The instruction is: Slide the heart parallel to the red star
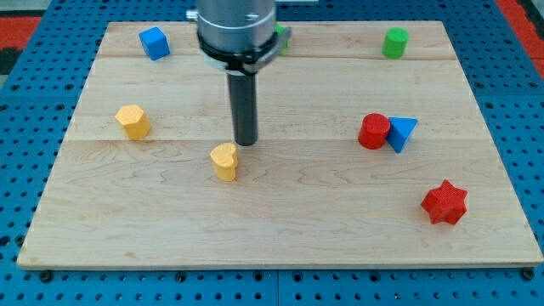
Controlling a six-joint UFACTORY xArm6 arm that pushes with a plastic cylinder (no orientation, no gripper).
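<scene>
A yellow heart block (pixel 224 161) lies left of the board's middle. A red star block (pixel 444 202) lies near the view's lower right. My tip (pixel 245 142) is on the board just above and to the right of the yellow heart, very close to it or touching it. The rod rises from the tip to the arm's grey end at the view's top.
A yellow hexagon-like block (pixel 133 121) is at the left. A blue cube (pixel 154 42) is top left. A green cylinder (pixel 394 42) is top right. Another green block (pixel 280 36) is half hidden behind the arm. A red cylinder (pixel 373 131) touches a blue triangle (pixel 402 133) at right. The wooden board (pixel 280 229) lies on a blue pegboard.
</scene>
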